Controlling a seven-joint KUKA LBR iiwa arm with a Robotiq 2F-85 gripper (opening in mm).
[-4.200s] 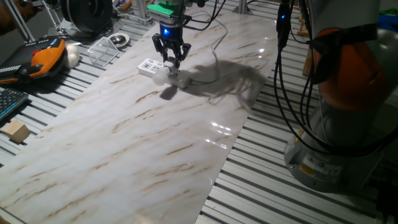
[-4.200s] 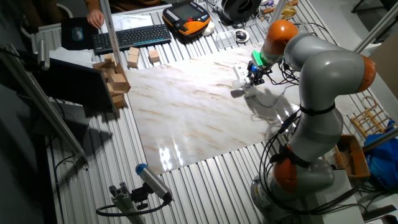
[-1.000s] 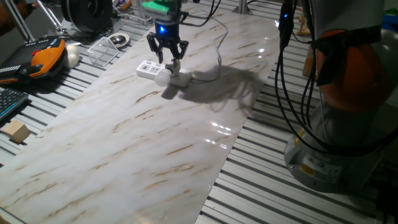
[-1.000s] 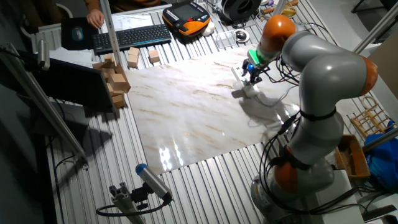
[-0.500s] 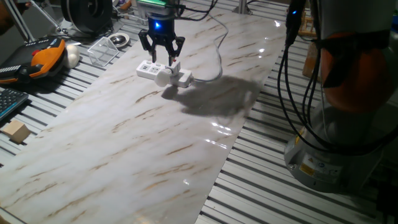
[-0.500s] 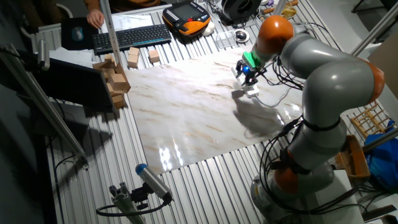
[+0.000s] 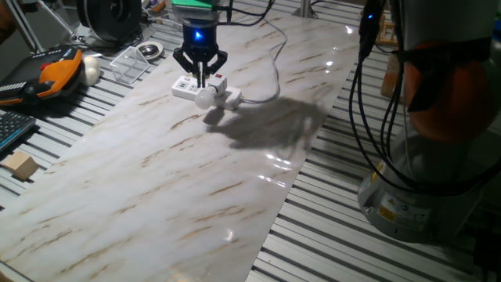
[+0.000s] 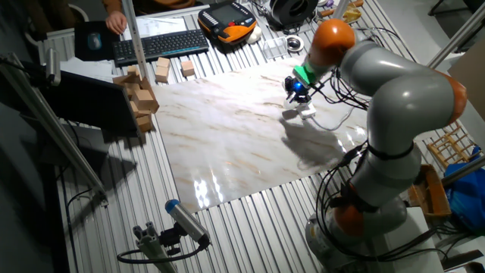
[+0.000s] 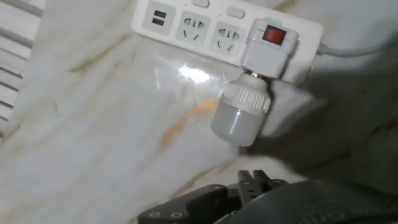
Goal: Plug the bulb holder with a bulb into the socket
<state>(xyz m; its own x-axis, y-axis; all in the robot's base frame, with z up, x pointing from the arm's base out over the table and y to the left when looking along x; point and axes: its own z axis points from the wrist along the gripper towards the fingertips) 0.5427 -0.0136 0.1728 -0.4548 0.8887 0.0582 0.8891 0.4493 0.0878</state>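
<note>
The socket (image 9: 186, 25) is a white power strip lying on the marble board; it also shows in both fixed views (image 7: 185, 87). The bulb holder (image 9: 267, 50), white with a red mark, sits on the strip's end outlet beside the cable and looks seated. Its bulb (image 9: 239, 115) sticks out sideways over the board, and also shows in one fixed view (image 7: 205, 96). My gripper (image 7: 201, 78) hovers just above the strip and holder, fingers nearly closed and empty. In the hand view its fingertips (image 9: 254, 180) show at the bottom edge, apart from the bulb. In the other fixed view the gripper (image 8: 295, 92) stands above the strip.
The strip's white cable (image 7: 270, 74) runs off to the right across the board. Left of the board lie a clear plastic box (image 7: 129, 63), a white egg-like ball (image 7: 91, 70), an orange pendant (image 7: 55, 70) and a wooden block (image 7: 19, 166). A keyboard (image 8: 159, 45) and wooden blocks (image 8: 140, 95) sit at the far side.
My gripper let go of the holder, which stays on the strip. It drifted left along the strip, and its fingers went from open to nearly shut.
</note>
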